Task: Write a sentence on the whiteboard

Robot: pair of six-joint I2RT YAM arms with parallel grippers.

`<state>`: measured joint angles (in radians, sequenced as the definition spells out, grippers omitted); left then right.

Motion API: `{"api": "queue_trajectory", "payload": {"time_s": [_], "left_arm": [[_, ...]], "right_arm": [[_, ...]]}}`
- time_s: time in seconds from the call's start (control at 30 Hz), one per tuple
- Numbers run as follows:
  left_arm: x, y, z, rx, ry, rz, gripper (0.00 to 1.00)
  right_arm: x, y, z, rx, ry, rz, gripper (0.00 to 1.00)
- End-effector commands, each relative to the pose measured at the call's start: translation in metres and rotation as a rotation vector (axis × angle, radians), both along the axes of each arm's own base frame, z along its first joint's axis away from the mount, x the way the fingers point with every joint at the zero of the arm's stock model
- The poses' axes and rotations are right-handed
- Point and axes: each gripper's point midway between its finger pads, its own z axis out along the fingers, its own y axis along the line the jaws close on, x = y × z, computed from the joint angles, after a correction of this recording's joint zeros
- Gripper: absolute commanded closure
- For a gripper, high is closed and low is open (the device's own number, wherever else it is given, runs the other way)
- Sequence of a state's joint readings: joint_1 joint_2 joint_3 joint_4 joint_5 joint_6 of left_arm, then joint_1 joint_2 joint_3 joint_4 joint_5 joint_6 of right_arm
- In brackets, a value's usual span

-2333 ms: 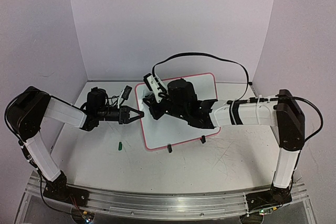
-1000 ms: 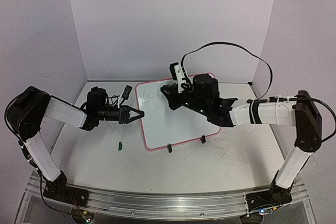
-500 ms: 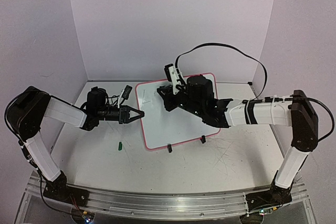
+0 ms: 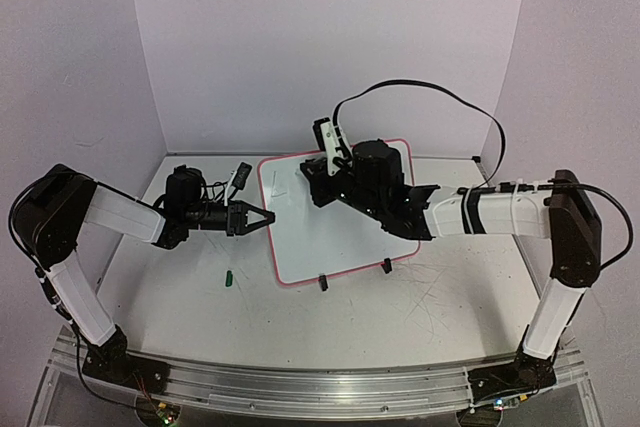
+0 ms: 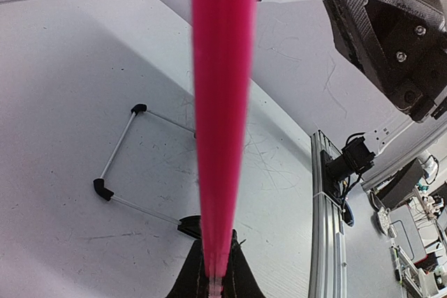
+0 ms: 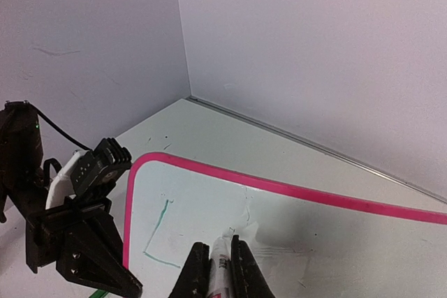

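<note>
The whiteboard (image 4: 340, 232), white with a pink frame, stands at mid-table on two black clip feet (image 4: 322, 283). My left gripper (image 4: 264, 217) is shut on its left frame edge (image 5: 222, 102), the jaws pinching the pink strip at the bottom of the left wrist view (image 5: 216, 278). My right gripper (image 4: 318, 179) is shut on a white marker (image 6: 221, 270), whose tip points at the board. The tip sits at the board's upper left part (image 6: 230, 232); I cannot tell whether it touches. The writing is one green L-shaped stroke (image 6: 155, 236), left of the tip.
A small green cap (image 4: 228, 277) lies on the table in front of the left gripper. A black cable (image 4: 420, 87) loops above the right arm. Lilac walls close the back and sides. An aluminium rail (image 4: 300, 387) runs along the near edge.
The right gripper and marker lifted off the board's left part toward the top edge, uncovering the green L stroke, then drifted slightly back left. The left arm and board have not moved.
</note>
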<state>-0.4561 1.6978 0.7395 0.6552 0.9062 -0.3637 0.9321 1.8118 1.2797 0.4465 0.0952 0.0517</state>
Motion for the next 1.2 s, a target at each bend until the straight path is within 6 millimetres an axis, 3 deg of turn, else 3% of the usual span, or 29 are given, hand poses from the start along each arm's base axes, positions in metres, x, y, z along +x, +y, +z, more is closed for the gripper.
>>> {"api": "queue_trajectory", "payload": {"time_s": [0.0, 0.4, 0.83, 1.17], "left_arm": [[0.009, -0.002, 0.017, -0.023, -0.054, -0.003, 1.0], [0.009, -0.002, 0.017, -0.023, -0.057, -0.003, 1.0], [0.01, -0.002, 0.018, -0.024, -0.058, -0.002, 1.0], [0.01, -0.002, 0.018, -0.024, -0.059, -0.001, 1.0]], "right_arm": [[0.007, 0.006, 0.012, 0.015, -0.03, -0.016, 1.0], [0.009, 0.011, 0.004, -0.006, -0.015, -0.007, 1.0], [-0.003, 0.019, -0.014, -0.038, 0.021, 0.033, 1.0], [-0.009, 0.015, -0.03, -0.062, 0.056, 0.03, 1.0]]}}
